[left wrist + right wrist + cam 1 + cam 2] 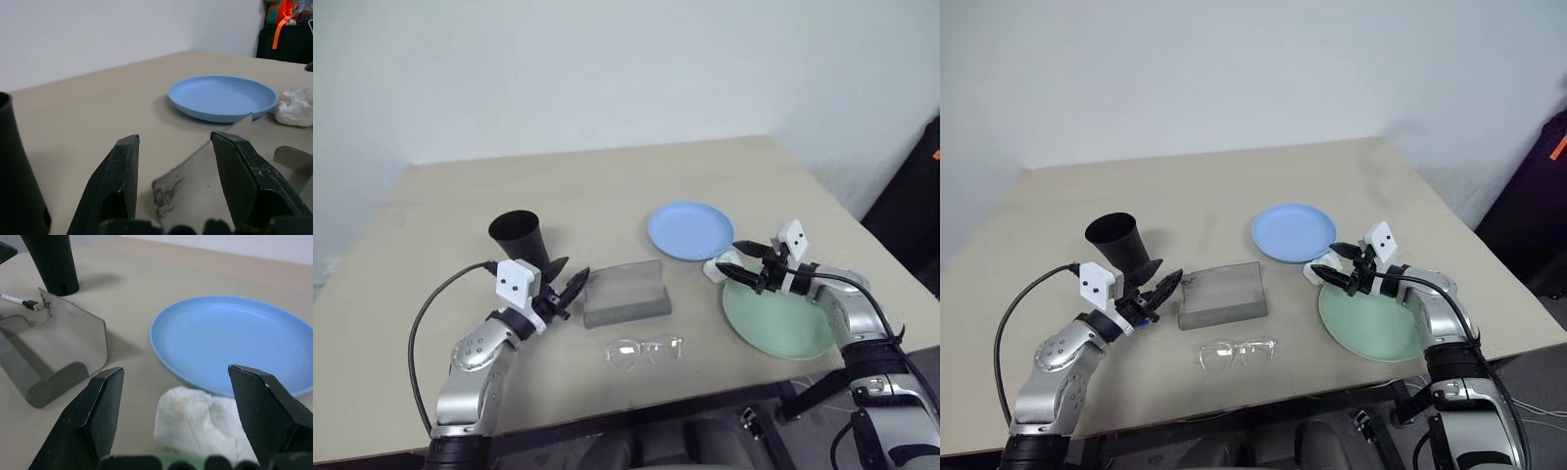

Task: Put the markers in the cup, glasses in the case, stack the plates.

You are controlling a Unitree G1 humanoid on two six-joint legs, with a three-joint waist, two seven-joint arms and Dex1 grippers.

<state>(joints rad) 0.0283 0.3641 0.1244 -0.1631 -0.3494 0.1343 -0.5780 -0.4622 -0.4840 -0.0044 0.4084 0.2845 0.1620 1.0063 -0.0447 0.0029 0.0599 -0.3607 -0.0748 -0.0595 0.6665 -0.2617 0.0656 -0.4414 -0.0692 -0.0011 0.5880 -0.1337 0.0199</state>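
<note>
The black cup [519, 238] stands upright at the left. Just right of it my left gripper [573, 276] hovers open and empty, pointing at the left end of the open grey case [625, 292]. A white marker with a black cap [17, 300] lies on the table by that end of the case. The clear glasses [641, 350] lie in front of the case. The blue plate [690, 230] sits behind and to the right, and the mint green plate [778, 318] at the front right. My right gripper [729, 257] is open over the green plate's far rim, facing the white tissue [195, 423].
The case lid [73, 333] stands up at the back of the box. The tissue lies between the two plates, touching the green plate's rim. The table's front edge [636, 411] runs close in front of the glasses.
</note>
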